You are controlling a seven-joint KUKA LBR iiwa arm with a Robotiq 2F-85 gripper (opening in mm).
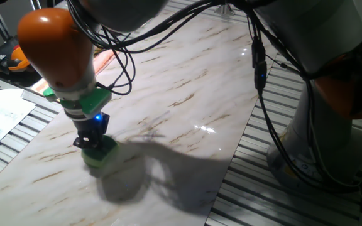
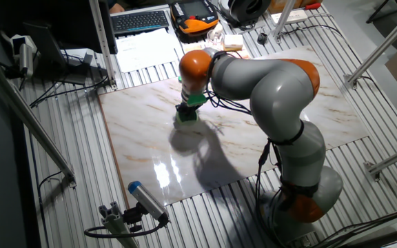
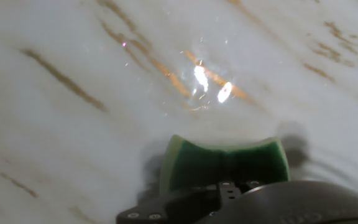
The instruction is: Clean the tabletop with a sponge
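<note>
Gripping the sponge (image 1: 99, 152), the gripper (image 1: 93, 142) presses it onto the tabletop (image 1: 187, 94) near its left edge. From the other fixed view, the sponge (image 2: 185, 116) is mostly visible below the hand. Hand view: fingertips cut off, sponge (image 3: 225, 164) against marble.

dim room | glare on tabletop (image 3: 210, 81) — hand view blurred | arm shadow soft

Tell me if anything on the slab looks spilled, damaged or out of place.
Nothing stands out. The gripper holds the sponge down on the tabletop, and the marble around it shows only its brown veins, lamp glare and the arm's shadow. No spill or chip shows, and the hand view shows the same.
</note>
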